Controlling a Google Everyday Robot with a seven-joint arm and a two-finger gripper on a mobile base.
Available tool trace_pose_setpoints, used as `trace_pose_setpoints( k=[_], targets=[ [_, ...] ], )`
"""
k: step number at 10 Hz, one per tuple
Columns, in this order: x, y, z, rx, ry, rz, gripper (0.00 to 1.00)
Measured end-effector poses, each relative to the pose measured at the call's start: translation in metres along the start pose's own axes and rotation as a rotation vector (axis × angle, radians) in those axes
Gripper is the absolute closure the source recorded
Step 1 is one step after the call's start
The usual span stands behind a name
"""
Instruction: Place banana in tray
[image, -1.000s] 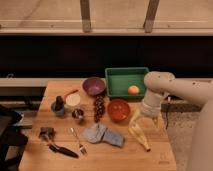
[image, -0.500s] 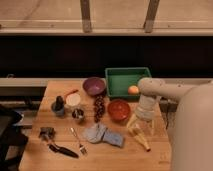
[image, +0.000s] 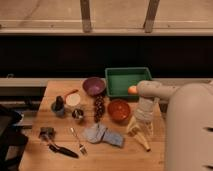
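Observation:
The banana (image: 142, 139) is a pale yellow tapered piece lying on the wooden table (image: 60, 160) near its front right, in front of the red bowl (image: 119, 110). My gripper (image: 135, 128) points down at the banana's upper left end, at or just above it. The arm (image: 150, 95) comes down from the right, and its large white body fills the right edge of the view. The green tray (image: 125, 79) stands at the back of the table, behind the red bowl. A small orange fruit (image: 132, 90) sits at the tray's front right corner, beside the arm.
A purple bowl (image: 94, 86) stands left of the tray. Dark grapes (image: 99, 107) lie left of the red bowl, and a blue-grey cloth (image: 102, 135) lies left of the banana. A fork (image: 77, 141), a black utensil (image: 60, 149), cups (image: 59, 106) and a white lid (image: 73, 100) are further left.
The arm's white body has swung in and now fills more of the right side. The gripper has stayed over the banana's upper end; the banana has not visibly moved.

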Motion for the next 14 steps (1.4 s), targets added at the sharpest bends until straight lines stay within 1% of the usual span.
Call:
trace_pose_setpoints(
  k=[3,6,7,8,10,11,12,14],
  targets=[
    [0.003,-0.001,0.007,-0.01,0.022,-0.015,0.52],
    [0.006,-0.001,0.012,-0.015,0.033,-0.029,0.84],
    [0.006,-0.001,0.011,-0.018,0.029,-0.031,0.93],
    [0.007,-0.002,0.009,-0.022,0.02,-0.031,0.99],
    [0.013,-0.006,-0.012,-0.029,-0.032,-0.025,1.0],
    [0.018,-0.008,-0.031,-0.037,-0.075,-0.019,1.0],
    [0.023,-0.011,-0.053,-0.049,-0.126,-0.013,1.0],
    [0.028,-0.017,-0.105,-0.085,-0.254,0.007,1.0]
  ],
)
